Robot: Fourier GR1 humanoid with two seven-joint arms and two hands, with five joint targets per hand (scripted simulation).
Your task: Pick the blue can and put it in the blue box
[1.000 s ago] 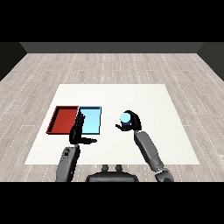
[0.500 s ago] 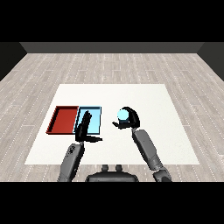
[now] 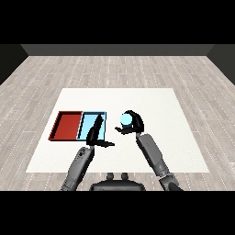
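Note:
The blue can (image 3: pixel 124 120) is seen from above as a light blue disc, lifted above the table. My right hand (image 3: pixel 133 123) is curled round it, just right of the light blue tray (image 3: pixel 89 124). The can is outside the tray, close to its right edge. My left hand (image 3: pixel 97 132) reaches forward over the blue tray's near right part, fingers straight and thumb spread, holding nothing.
A red tray (image 3: pixel 68 125) lies against the blue tray's left side. Both trays sit on the left part of the white table (image 3: pixel 165 114). Wooden floor surrounds the table.
My right hand has carried the can leftward toward the blue tray. My left hand has moved right and slightly forward over the blue tray's near edge.

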